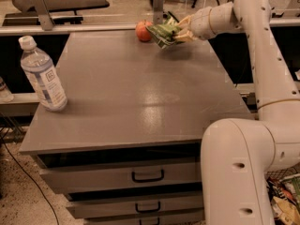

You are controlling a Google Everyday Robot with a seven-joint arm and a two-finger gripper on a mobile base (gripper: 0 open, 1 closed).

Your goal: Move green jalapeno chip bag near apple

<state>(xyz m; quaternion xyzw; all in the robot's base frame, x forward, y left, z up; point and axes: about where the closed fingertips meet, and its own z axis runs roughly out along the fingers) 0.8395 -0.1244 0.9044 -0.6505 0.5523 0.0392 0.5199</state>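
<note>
The green jalapeno chip bag [163, 33] is at the far edge of the grey table [131, 93], crumpled and held in my gripper [180, 33]. The gripper reaches in from the right on a pale arm and is opening at the bag's right side. The bag hangs slightly above the table top. The apple [142, 31], small and red-orange, sits on the table just left of the bag, touching or nearly touching it.
A clear water bottle [43, 75] with a white cap stands upright near the table's left edge. Drawers [140, 177] with dark handles are below the table front. The robot's pale base [239, 172] stands at the table's right front corner. A metal rail runs behind the table.
</note>
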